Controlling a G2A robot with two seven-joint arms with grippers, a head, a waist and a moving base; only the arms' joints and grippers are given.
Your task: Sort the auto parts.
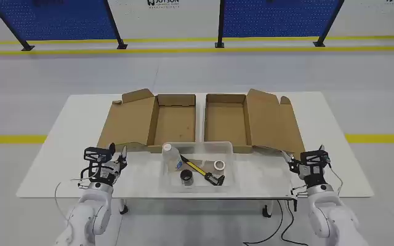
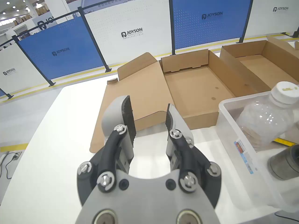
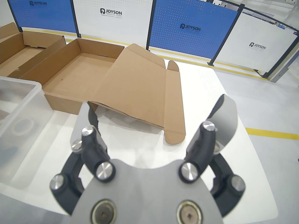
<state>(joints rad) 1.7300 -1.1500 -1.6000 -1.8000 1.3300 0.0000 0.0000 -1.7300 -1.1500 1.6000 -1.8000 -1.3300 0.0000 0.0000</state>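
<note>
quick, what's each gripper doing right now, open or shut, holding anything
left gripper: open, holding nothing
right gripper: open wide, holding nothing

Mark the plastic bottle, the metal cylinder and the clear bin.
plastic bottle [image 2: 261, 122], left wrist view, clear body.
metal cylinder [image 1: 186, 177], top view, dark top face.
clear bin [image 2: 222, 104], left wrist view, corner of rim.

Note for your record: the left tool [image 2: 149, 115] has a brushed silver plate, black linkage bars, silver screw heads and curved grey fingers [image 2: 112, 114] with black textured pads [image 2: 128, 115]. The right tool [image 3: 154, 110] is built the same. In the top view's lower corners, the left arm [image 1: 92, 215] and right arm [image 1: 329, 218] wear glossy white shells. A thin cable [image 1: 56, 195] runs beside the left arm.
</note>
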